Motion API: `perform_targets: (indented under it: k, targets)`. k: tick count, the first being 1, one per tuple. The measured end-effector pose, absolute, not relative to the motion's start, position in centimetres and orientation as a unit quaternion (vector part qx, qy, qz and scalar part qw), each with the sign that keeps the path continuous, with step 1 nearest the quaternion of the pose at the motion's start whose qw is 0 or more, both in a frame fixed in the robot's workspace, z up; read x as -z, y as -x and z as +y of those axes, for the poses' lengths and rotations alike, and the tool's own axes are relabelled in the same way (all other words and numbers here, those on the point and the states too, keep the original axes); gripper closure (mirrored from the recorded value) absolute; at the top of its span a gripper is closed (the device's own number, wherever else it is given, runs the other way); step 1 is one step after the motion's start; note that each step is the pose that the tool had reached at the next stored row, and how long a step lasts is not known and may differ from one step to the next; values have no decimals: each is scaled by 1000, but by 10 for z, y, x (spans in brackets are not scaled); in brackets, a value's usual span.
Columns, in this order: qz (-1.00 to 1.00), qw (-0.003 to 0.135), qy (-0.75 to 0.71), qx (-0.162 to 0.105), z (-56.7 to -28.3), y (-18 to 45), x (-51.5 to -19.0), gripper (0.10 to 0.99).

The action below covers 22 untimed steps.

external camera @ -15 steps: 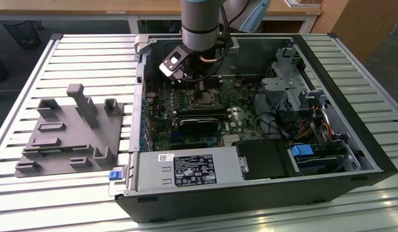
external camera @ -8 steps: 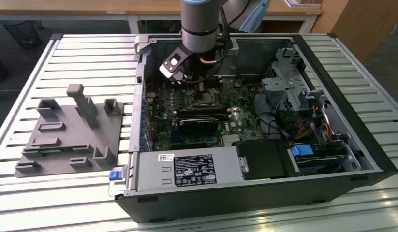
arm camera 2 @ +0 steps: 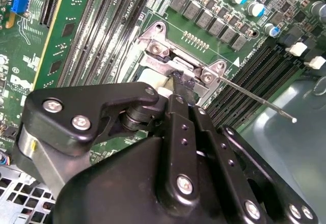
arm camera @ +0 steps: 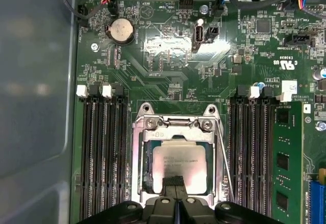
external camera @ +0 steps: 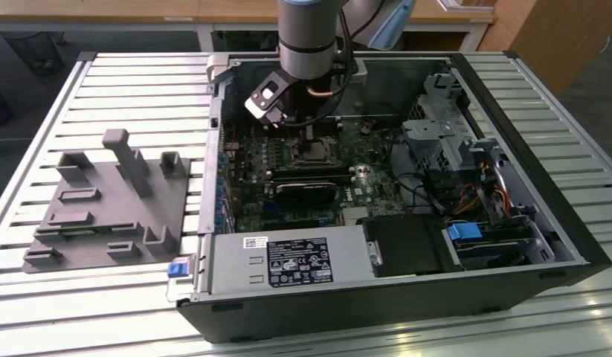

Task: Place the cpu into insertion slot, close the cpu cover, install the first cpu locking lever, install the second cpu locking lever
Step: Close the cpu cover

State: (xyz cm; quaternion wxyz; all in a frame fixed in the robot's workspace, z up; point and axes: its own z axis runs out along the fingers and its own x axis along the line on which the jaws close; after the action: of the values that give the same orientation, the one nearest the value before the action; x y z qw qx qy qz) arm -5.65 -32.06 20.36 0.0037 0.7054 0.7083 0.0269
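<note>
At the socket: the cpu (arm camera: 175, 155) sits in the insertion slot (arm camera: 146, 170), and the cpu cover (arm camera: 175, 126) lies down around it.
Gripper (arm camera: 175, 180): the fingers are pressed together and pinch nothing visible, with the tip touching the cover's edge nearest the arm.
Lever: 1 locking lever (arm camera: 224, 158) runs just beside the cover and looks unlatched.
Doing it well: push straight down so the frame stays flat on the chip, and keep off the memory slots (arm camera: 104, 152) on either side.
</note>
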Motion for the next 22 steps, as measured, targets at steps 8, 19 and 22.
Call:
perform_targets:
  k: [8, 19, 22]
  targets:
    - [708, 4, -705, -26, -321, 57, -199, 980]
    - [708, 4, -705, -27, -321, 52, -208, 980]
    - [708, 4, -705, -27, -321, 47, -208, 980]
